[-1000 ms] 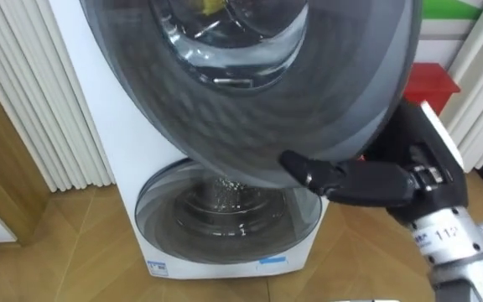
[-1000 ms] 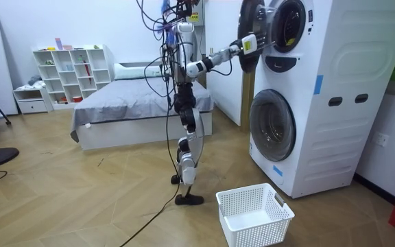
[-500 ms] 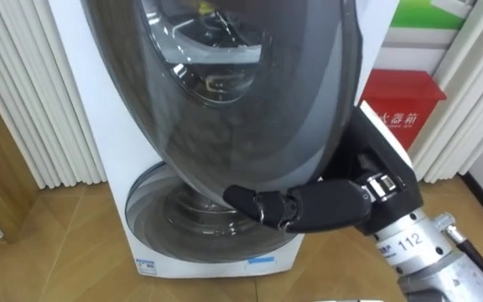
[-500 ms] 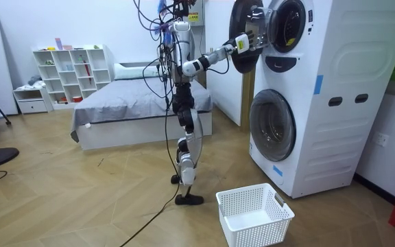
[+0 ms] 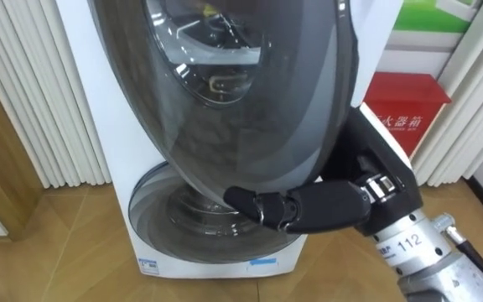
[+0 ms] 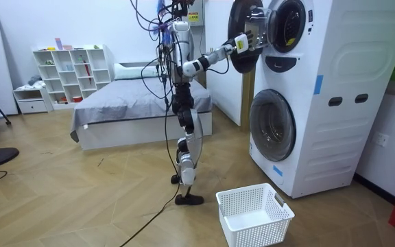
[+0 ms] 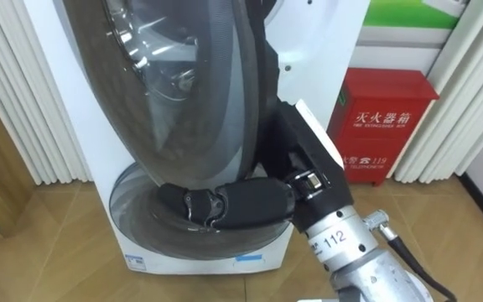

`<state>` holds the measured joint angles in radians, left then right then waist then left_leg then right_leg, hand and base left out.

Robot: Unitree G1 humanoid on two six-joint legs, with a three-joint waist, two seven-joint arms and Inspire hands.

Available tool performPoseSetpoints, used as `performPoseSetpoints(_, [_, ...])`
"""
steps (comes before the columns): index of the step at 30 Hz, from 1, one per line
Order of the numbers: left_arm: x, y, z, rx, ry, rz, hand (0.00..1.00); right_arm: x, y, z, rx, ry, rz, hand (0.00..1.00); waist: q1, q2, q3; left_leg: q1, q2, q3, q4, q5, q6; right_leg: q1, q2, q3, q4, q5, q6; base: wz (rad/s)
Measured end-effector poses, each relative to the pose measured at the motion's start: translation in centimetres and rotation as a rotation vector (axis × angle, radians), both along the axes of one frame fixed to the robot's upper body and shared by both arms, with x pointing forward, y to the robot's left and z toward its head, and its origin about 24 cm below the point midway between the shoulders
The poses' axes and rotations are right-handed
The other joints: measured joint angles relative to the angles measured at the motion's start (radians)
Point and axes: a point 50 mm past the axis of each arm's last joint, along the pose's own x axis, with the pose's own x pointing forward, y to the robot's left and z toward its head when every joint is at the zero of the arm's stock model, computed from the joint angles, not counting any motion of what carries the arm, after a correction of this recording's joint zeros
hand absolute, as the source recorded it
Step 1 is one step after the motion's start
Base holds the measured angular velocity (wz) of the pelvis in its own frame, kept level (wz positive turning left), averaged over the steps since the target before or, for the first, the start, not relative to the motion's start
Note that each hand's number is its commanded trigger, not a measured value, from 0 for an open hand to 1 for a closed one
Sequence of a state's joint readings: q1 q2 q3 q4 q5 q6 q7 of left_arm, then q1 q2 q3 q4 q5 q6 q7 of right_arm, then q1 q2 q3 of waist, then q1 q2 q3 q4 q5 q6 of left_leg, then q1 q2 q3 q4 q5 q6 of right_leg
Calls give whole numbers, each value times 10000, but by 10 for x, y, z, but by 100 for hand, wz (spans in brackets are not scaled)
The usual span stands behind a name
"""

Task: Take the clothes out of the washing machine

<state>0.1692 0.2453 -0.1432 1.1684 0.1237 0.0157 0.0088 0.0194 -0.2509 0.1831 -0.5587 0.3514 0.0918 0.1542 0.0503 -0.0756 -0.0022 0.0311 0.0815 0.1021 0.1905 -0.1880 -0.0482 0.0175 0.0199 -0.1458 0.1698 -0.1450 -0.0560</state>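
The right hand (image 5: 309,205) rests against the door (image 5: 250,109) of the upper washer (image 6: 334,89). Its dark fingers (image 5: 250,201) are open behind the door's right edge, against the inner face, the thumb in front of the door's lower part. The arm reaches in from the lower right.

The door is round, with a grey frame and a bulging glass centre. It stands swung well out from the washer's front, seen at a slant in the right eye view. Through the glass near the top a small yellow patch (image 5: 210,12) shows; whether it is cloth cannot be told.

Below it the lower door (image 5: 216,239) is closed flat against the white front.

In the room view the robot stands upright on the wooden floor (image 6: 81,199), to the left of the white stacked machines. It faces them, right arm stretched up and out to the open door.

A white basket (image 6: 254,214) sits on the floor near the foot of the machines, between the robot and the lower door.

A red box (image 5: 405,109) stands to the right of the machines. A bed (image 6: 136,110) and a white shelf (image 6: 70,72) are far behind the robot.
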Motion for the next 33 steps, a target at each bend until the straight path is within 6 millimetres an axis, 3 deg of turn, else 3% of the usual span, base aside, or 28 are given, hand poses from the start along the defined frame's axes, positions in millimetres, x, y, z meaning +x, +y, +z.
performPoseSetpoints(10, [-1, -1, 0, 26, 51, -276, 0, 0, 1, -3, 140, 118, -78, 0, 33, 76, 8, -91, 18, -326, 87, 49, -78, 101, -8, -363, -8, -40, -75, 9])
performPoseSetpoints(15, [4, -2, 1, -88, -102, -493, 0, 0, 1, -3, 74, 105, -93, 0, 317, 159, 9, -144, 85, -378, 80, 139, -175, 20, 29, -473, 5, -90, -158, 4])
performPoseSetpoints(20, [2, -3, 1, -209, -52, -499, 0, -2, 9, -5, 19, 99, 251, 0, 423, 164, 9, -241, 132, -389, 67, 421, -246, 24, 53, -713, 4, -91, -355, 13])
performPoseSetpoints(25, [4, -4, 1, -339, -105, -527, 0, -6, 19, -6, -77, 0, 1069, 0, 463, 144, 7, -371, 165, -395, 90, 648, -271, -67, 49, -1053, 24, -245, -415, 23])
performPoseSetpoints(30, [10, -5, 2, -371, -344, -565, 0, -7, 35, 0, -375, -524, 2532, 0, 887, 82, -8, -734, 150, -402, 145, 692, -311, -354, 65, -1401, 169, -274, -619, 24])
performPoseSetpoints(33, [13, -5, 2, -393, -442, -512, 0, -6, 52, 10, -752, -1196, 3860, 0, 1236, -50, -60, -793, 134, -341, 123, 695, -319, -296, 40, -1637, 158, -328, -673, 34])
